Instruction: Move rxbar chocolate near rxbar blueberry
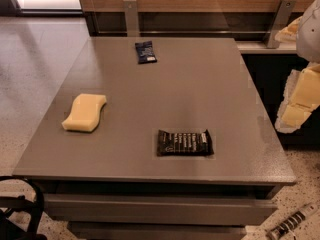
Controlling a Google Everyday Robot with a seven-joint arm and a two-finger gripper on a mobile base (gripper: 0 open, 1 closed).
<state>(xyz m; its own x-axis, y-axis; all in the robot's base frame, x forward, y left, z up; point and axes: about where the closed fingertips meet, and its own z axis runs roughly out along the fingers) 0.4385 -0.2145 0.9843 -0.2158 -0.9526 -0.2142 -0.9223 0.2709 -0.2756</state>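
grey flat-topped desk (200,84) on speckled floor, reading left to right: bottom-left corner, part of a black curved tubular frame (22,204) on the floor, below the desk's front-left corner; can't tell what it belongs to. on the desk's left side, a pale yellow wavy-edged sponge block (85,112), lying flat, well in from the edge. left of centre at the far edge, the rxbar blueberry (145,52), a small dark navy-blue flat wrapper with pale label patch, long axis running front to back. centre-right near the front edge, the rxbar chocolate (185,142), a longer flat black foil wrapper with rows of white lettering and crimped ends, lying crosswise with long axis left-right, nothing touching it. the two bars are well apart, chocolate at front, blueberry at back and a bit further left. end effector (300,101) at the right frame edge, a white and cream blocky shape off the desk's right side, above desk level, clear of all items; cannot tell how far open it is or whether it has hold of anything. bottom-right corner, a grey and black striped object (295,223) on the floor
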